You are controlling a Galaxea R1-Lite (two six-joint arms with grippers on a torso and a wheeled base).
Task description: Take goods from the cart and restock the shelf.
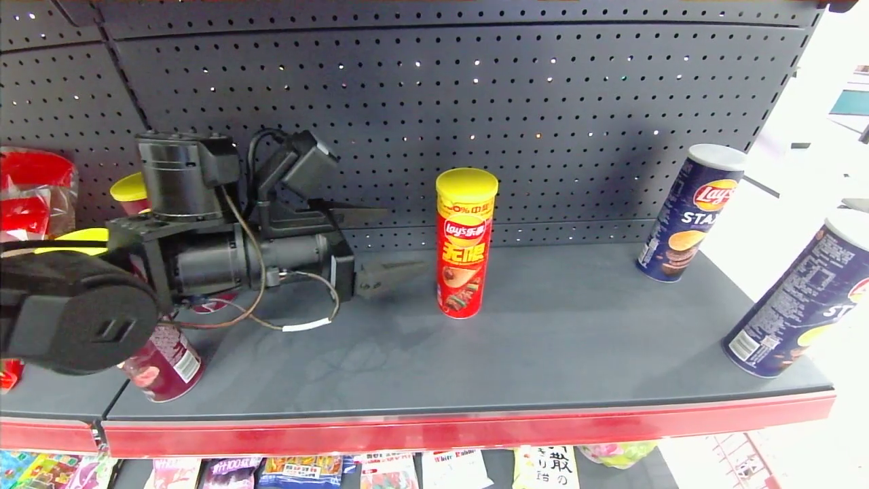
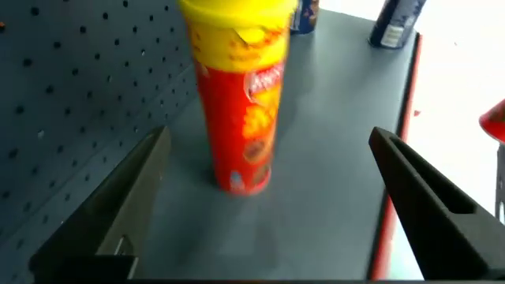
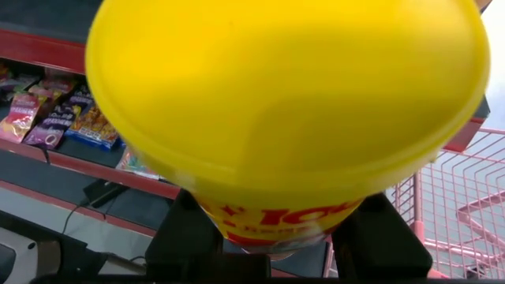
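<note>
A red crisp can with a yellow lid [image 1: 465, 244] stands upright mid-shelf on the grey shelf board [image 1: 543, 353]. My left gripper [image 1: 406, 238] is just to its left, open, its fingertips short of the can. In the left wrist view the same can [image 2: 241, 102] stands beyond the two spread fingers [image 2: 118, 213], nearer the pegboard side. My right gripper [image 3: 284, 241] is shut on another yellow-lidded red can [image 3: 284, 102], whose lid faces the camera. Dark fingers [image 3: 189, 241] press either side of its body.
Two blue cans [image 1: 689, 214] [image 1: 794, 305] stand at the shelf's right end. A dark red can [image 1: 163, 360], yellow lids [image 1: 129, 190] and a red bag [image 1: 34, 190] crowd the left. Snack packets [image 1: 407, 468] fill the lower shelf. A pink wire cart [image 3: 458, 205] sits beside it.
</note>
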